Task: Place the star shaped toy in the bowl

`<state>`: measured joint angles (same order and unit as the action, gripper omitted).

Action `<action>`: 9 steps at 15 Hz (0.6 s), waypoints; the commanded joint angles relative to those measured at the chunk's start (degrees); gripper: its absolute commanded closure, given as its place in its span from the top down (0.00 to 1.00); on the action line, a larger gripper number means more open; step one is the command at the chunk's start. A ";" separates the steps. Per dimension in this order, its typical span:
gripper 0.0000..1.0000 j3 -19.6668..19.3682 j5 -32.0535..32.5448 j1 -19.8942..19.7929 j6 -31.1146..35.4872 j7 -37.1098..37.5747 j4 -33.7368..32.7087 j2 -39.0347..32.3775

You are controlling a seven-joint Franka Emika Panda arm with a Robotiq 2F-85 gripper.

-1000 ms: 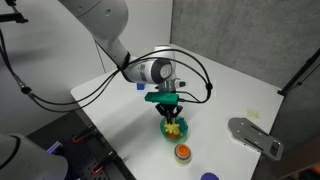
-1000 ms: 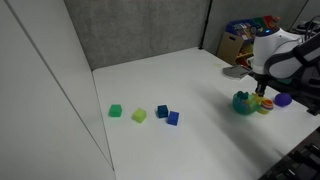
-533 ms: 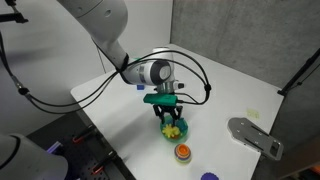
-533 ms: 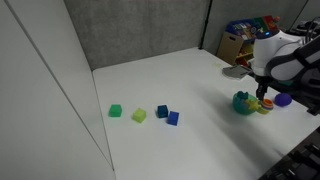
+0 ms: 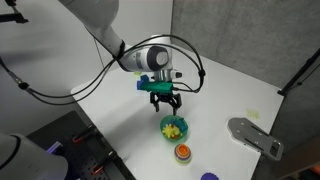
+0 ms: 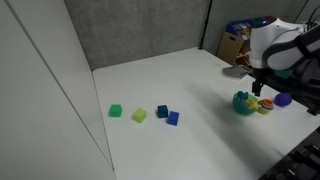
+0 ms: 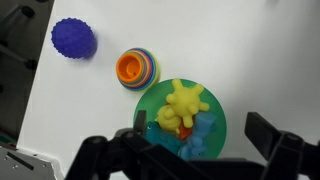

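The yellow star shaped toy (image 7: 183, 104) lies inside the teal-green bowl (image 7: 150, 101), against a blue toy (image 7: 206, 137). In an exterior view the star shaped toy (image 5: 174, 127) shows as a yellow patch in the bowl (image 5: 165, 124). My gripper (image 5: 165, 101) hangs a short way above the bowl, open, with nothing between its fingers. In the wrist view the gripper (image 7: 199, 123) has its two dark fingers wide apart on either side of the bowl. From the other side, the gripper (image 6: 258, 90) is just above the bowl (image 6: 241, 102).
An orange ringed round thing (image 7: 137, 69) and a purple knobbly ball (image 7: 74, 38) sit close to the bowl. A grey flat object (image 5: 255, 135) lies near the table edge. Green (image 6: 115, 111), yellow-green (image 6: 139, 115) and blue blocks (image 6: 167, 114) lie far across the white table.
The gripper was shut on the star shaped toy above the bowl; it has opened and risen higher. The star shaped toy now lies in the bowl.
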<state>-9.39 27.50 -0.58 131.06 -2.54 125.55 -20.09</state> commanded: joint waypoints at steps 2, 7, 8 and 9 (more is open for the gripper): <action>1.00 1.57 -5.55 -0.57 -5.46 4.65 1.64 7.94; 1.00 1.93 -11.08 -1.35 -7.44 7.99 4.72 16.82; 1.00 2.04 -11.90 -1.47 -7.71 8.66 5.35 18.50; 1.00 2.17 -12.61 -1.57 -7.62 9.24 6.35 20.53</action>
<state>-8.35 17.09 -1.11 124.27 4.29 128.22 -6.13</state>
